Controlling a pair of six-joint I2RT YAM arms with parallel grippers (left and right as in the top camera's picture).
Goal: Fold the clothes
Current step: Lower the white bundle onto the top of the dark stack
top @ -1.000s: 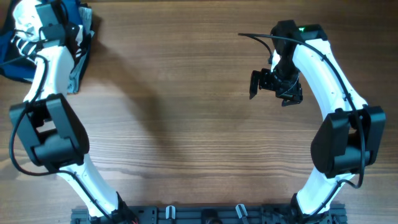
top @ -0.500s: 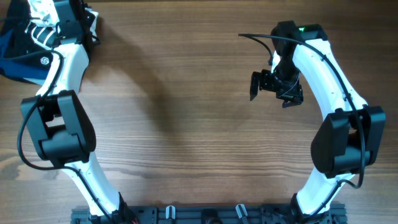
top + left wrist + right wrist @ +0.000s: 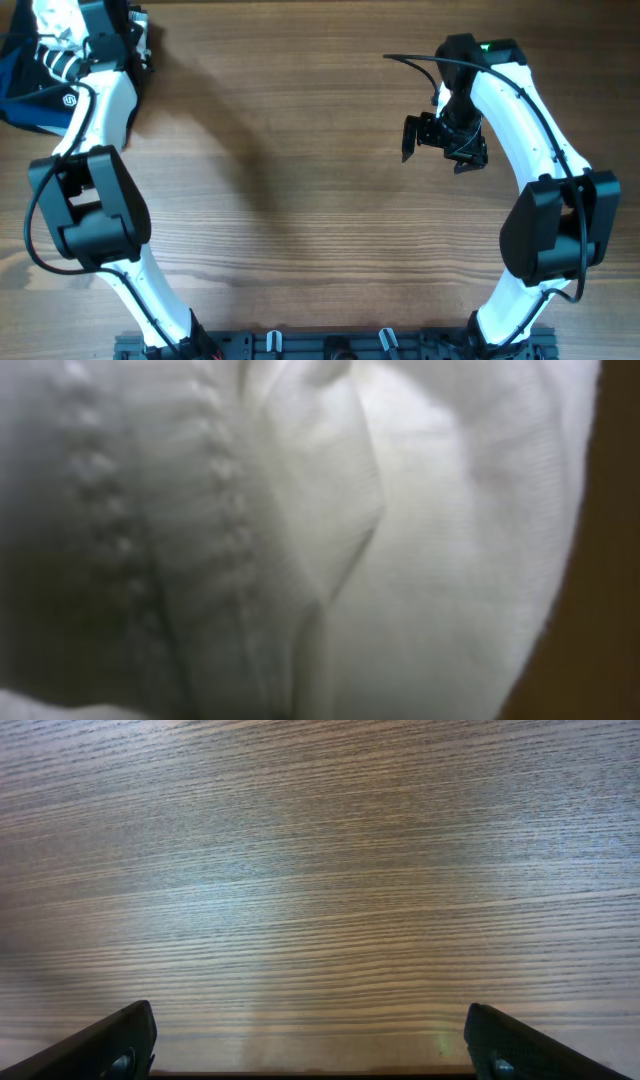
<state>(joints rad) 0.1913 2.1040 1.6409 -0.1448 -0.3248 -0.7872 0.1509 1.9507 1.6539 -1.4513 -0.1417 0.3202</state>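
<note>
The clothes are bunched at the far-left corner of the surface, and white cloth fills the left wrist view. The left hand is in the bunch with its fingers hidden; it seems nearly closed on the cloth. The right hand hovers over the surface's far-right part, spread wide and empty. A dark stack lies at that left corner.
</note>
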